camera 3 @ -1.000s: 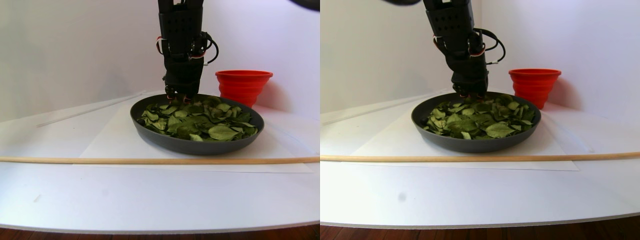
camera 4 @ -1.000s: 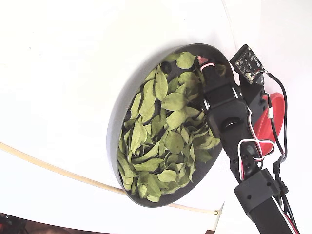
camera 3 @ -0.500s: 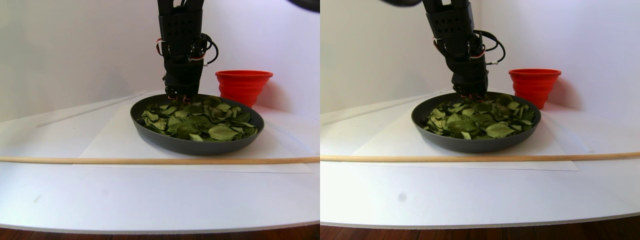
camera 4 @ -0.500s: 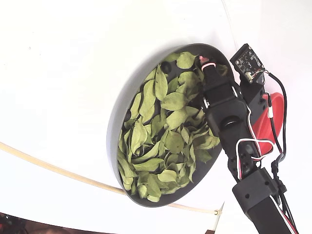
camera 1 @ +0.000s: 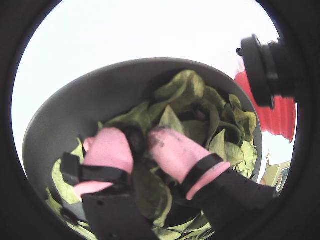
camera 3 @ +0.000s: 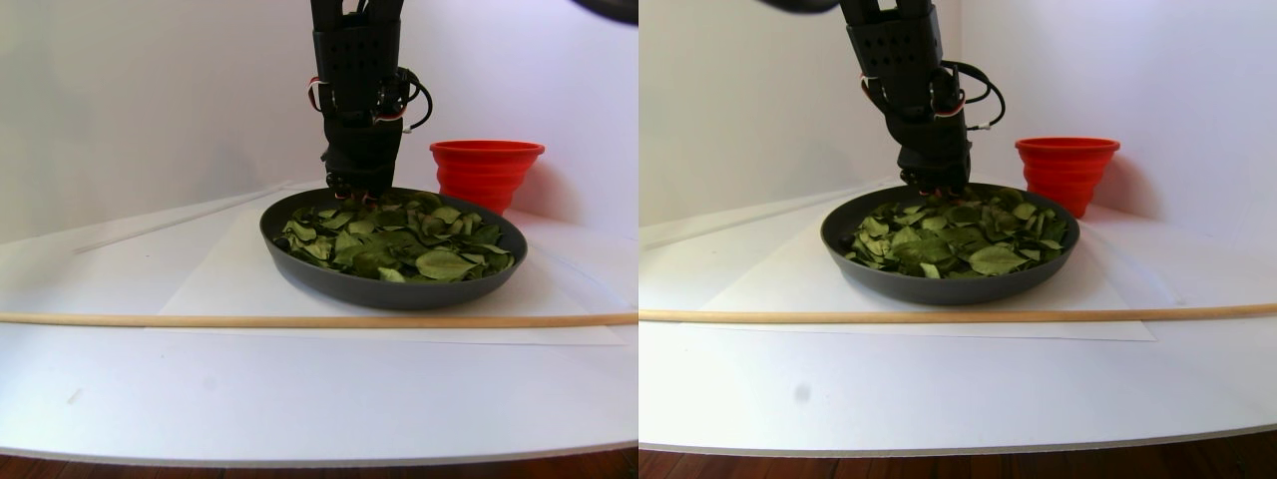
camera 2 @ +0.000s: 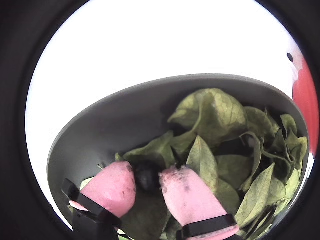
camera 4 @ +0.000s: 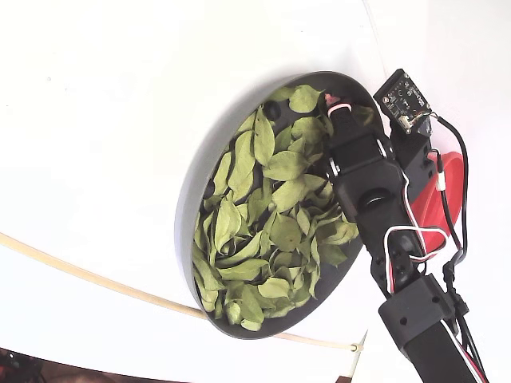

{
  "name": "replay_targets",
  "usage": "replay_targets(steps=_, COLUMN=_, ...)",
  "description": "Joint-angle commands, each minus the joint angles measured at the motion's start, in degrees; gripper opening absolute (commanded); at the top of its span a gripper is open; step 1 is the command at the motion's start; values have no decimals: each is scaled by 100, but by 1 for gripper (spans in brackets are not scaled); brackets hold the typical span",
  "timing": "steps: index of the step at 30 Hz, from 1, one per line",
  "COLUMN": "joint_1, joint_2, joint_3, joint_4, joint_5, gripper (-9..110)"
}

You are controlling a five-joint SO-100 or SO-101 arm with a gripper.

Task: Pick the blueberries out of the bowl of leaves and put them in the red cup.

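Observation:
In both wrist views my gripper [camera 1: 141,142] [camera 2: 148,178] has its pink fingertips [camera 1: 107,147] shut on one dark blueberry [camera 1: 134,139] [camera 2: 146,175], just above the leaves [camera 1: 185,90] [camera 2: 210,110] at the rim side of the dark grey bowl [camera 1: 100,85] [camera 2: 115,115]. The stereo pair view shows the gripper [camera 3: 357,192] at the bowl's [camera 3: 379,289] far edge. The red cup [camera 3: 486,172] [camera 4: 437,199] stands just behind the bowl. In the fixed view a small dark round spot [camera 4: 271,112] lies among the leaves [camera 4: 255,231] near the rim; I cannot tell if it is a berry.
A thin wooden rod [camera 3: 299,320] [camera 4: 96,279] lies across the white table in front of the bowl. A white sheet [camera 3: 219,279] is under the bowl. White walls close in behind the cup, and a small circuit board [camera 4: 406,100] sits on the arm.
The gripper has stayed in place at the bowl's far edge in the stereo pair view. The leaves and cup have stayed put.

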Motion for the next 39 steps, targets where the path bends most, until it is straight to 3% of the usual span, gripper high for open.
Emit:
replay_targets(steps=1, joint_1=-18, joint_2=264, joint_3=26, joint_4=-79, joint_5=-26, gripper=9)
replay_targets(steps=39, joint_1=149, joint_2=1433, joint_3=255, joint_4=105, joint_5=18, gripper=8)
